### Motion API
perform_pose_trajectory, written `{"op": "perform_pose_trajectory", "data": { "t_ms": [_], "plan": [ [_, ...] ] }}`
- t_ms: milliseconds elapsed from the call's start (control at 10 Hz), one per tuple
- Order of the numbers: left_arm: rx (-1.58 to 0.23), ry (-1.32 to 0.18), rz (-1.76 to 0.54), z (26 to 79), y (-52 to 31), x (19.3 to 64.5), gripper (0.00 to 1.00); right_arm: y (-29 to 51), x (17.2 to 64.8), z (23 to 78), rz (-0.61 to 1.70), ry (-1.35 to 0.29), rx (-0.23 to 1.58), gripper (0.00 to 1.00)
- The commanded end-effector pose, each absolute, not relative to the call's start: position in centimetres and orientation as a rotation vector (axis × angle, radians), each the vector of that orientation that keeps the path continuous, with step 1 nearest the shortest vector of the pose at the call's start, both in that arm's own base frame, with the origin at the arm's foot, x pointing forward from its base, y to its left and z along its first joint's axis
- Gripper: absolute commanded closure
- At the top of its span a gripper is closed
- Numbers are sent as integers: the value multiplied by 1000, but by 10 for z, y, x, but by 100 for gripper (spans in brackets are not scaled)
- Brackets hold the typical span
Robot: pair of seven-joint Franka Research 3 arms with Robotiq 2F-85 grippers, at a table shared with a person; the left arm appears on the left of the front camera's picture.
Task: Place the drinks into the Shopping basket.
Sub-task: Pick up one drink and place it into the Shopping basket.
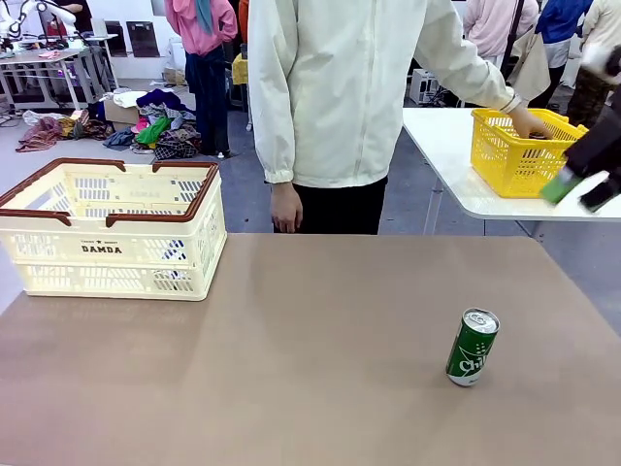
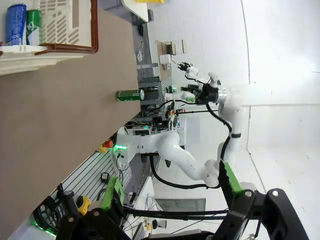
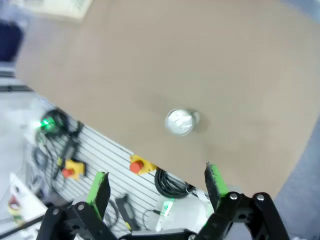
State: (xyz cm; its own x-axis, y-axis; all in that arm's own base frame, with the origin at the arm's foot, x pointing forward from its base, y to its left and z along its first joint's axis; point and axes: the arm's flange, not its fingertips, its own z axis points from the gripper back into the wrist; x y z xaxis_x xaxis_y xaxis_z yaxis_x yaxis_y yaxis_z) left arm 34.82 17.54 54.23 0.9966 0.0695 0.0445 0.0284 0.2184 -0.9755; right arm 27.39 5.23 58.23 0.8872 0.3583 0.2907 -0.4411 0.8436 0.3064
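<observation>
Front view: green can (image 1: pixel 473 347) stands on bench (image 1: pixel 243 369), apart from Shopping basket (image 1: pixel 146 260). Left gripper (image 2: pixel 170 189) and right gripper (image 3: pixel 157 185) gape wide, empty.

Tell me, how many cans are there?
3: a green can on the table, a blue can and a second green can in the basket. Others may be hidden.

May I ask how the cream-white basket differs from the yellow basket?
The cream-white slotted plastic basket has a brown rim and handles; the bright yellow slotted plastic basket is yellow throughout. The cream one stands on the brown table, the yellow one on the white table. A person's hand reaches into the yellow one only. Both are open-topped.
</observation>
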Motion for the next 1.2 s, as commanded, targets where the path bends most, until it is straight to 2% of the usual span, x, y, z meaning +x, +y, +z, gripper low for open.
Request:
{"op": "perform_pose_trajectory", "data": {
  "t_ms": [0,100,200,400,500,700,900,1000,1100],
  "plan": [
    [-1363,-90,43,544,175,348,0,58,231,556,589,-266,336,0],
    [-1363,-90,43,544,175,348,0,37,241,575,562,-274,395,0],
    [-1363,-90,43,544,175,348,0,70,250,566,514,-218,345,0],
    [-1363,-90,43,544,175,348,0,68,234,564,554,-238,360,0],
    [-1363,-90,43,544,175,348,0,86,230,542,593,-178,206,0],
    [-1363,-90,43,544,175,348,0,91,238,511,549,-167,202,0],
    [-1363,-90,43,544,175,348,0,-31,259,560,336,-219,375,0],
    [-1363,-90,43,544,175,348,0,-115,261,584,225,-229,414,0],
    [-1363,-90,43,544,175,348,0,-174,262,586,73,-202,404,0]
  ]
}}
